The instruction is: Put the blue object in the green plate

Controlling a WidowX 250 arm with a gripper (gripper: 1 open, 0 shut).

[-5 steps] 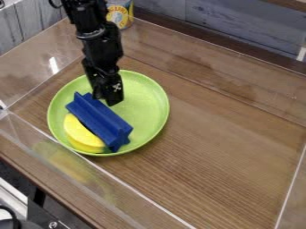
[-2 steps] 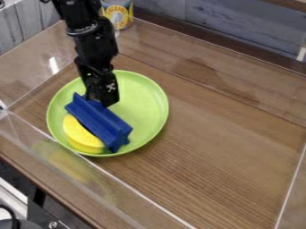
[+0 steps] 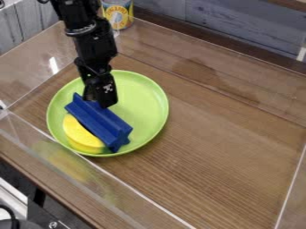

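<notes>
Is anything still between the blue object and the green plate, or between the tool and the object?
A yellow piece is partly between the blue object and the plate; nothing visible between the tool and the object. The blue object already lies inside the green plate, resting partly on a yellow piece at the plate's near-left side. The open tool hangs just above the object's far end, holding nothing.
</notes>
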